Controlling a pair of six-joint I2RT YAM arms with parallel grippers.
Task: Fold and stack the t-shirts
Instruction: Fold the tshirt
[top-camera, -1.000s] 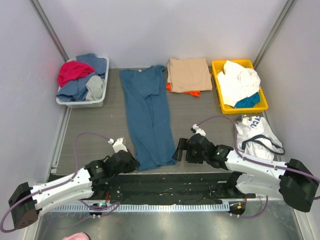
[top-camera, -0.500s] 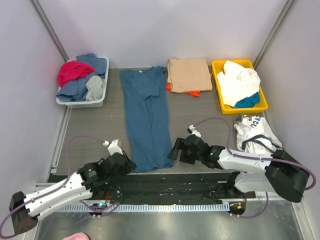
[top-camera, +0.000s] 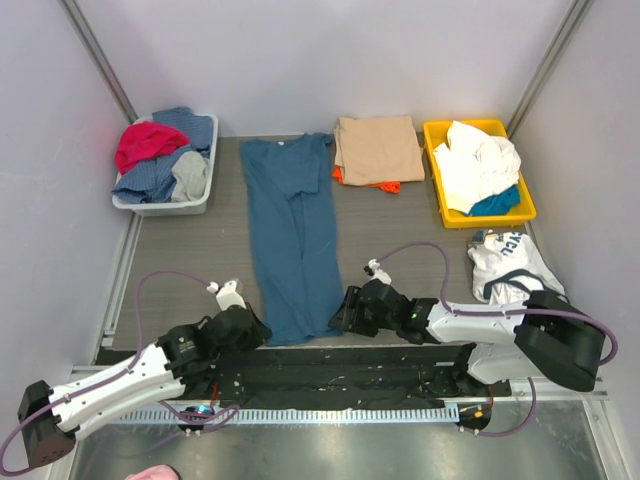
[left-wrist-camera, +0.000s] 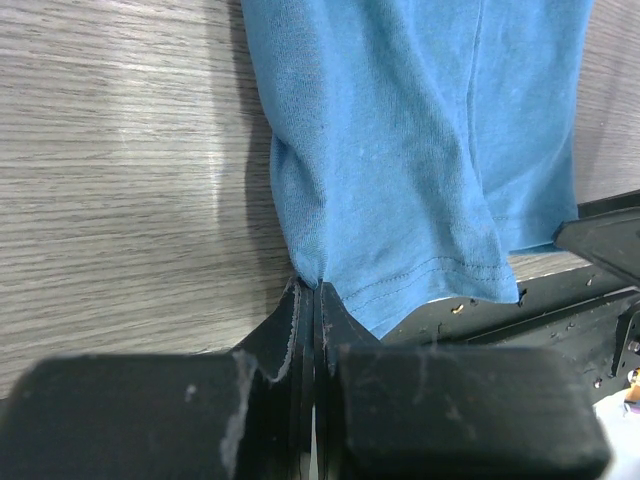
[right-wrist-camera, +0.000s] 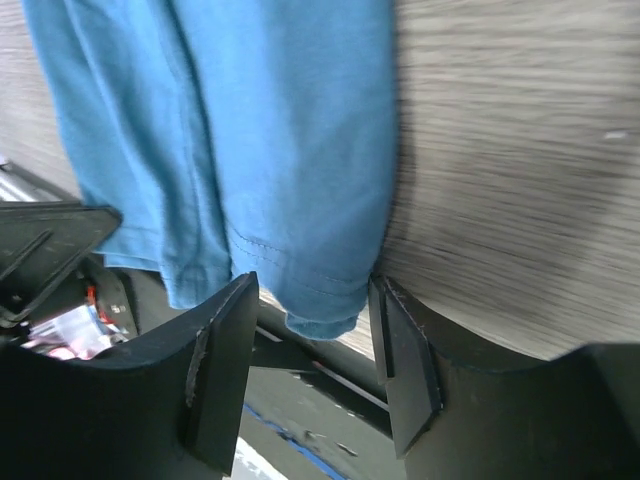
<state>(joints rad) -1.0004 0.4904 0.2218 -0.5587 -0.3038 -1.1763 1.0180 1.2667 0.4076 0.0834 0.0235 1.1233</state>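
The teal-blue t-shirt (top-camera: 293, 230) lies down the middle of the table as a long narrow strip, collar at the far end. My left gripper (top-camera: 262, 326) is shut on its near left hem corner (left-wrist-camera: 318, 282). My right gripper (top-camera: 340, 315) is at the near right hem corner. Its jaws stand apart on either side of the hem (right-wrist-camera: 320, 300), and the fingers (right-wrist-camera: 225, 350) do not pinch the cloth. At the back, the tan t-shirt (top-camera: 378, 148) lies folded on the orange t-shirt (top-camera: 384, 186), of which only an edge shows.
A grey bin (top-camera: 160, 207) of mixed clothes stands at the back left. At the back right, a yellow bin (top-camera: 482, 218) holds white and teal cloth. A white garment (top-camera: 510, 262) lies on the table at the right. The arms' black base rail (top-camera: 330, 365) runs just below the shirt's hem.
My right gripper has slid left to the shirt's near right corner and its jaws have narrowed around the hem. The left gripper has kept its hold while its arm shifted.
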